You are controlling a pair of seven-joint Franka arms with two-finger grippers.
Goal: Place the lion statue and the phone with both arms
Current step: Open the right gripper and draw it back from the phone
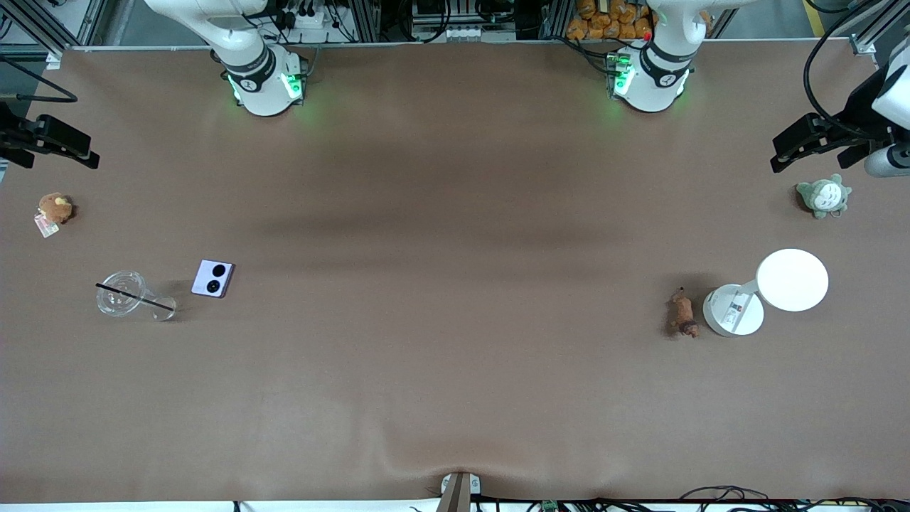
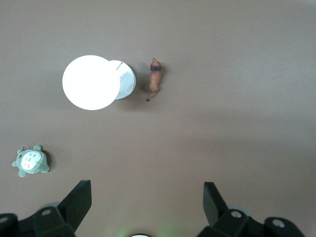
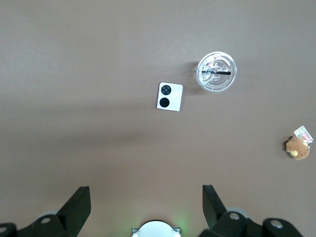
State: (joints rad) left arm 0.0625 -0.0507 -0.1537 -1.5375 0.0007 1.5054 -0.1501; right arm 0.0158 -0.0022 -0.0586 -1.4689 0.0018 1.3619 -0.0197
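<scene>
The lion statue (image 1: 684, 315), a tiny orange-brown figurine, lies on the brown table toward the left arm's end, beside a white round stand. It also shows in the left wrist view (image 2: 156, 79). The phone (image 1: 212, 278), pale lavender with two black circles, lies flat toward the right arm's end; it also shows in the right wrist view (image 3: 170, 97). My left gripper (image 2: 146, 186) is open and empty, high over the table near its base. My right gripper (image 3: 145, 189) is open and empty, high over the table near its base. Both grippers show in the front view.
A clear cup with a black straw (image 1: 131, 297) stands beside the phone. A brown plush (image 1: 55, 208) sits at the right arm's end. A grey-green plush (image 1: 823, 196) and a white disc on a round base (image 1: 792, 279) sit at the left arm's end.
</scene>
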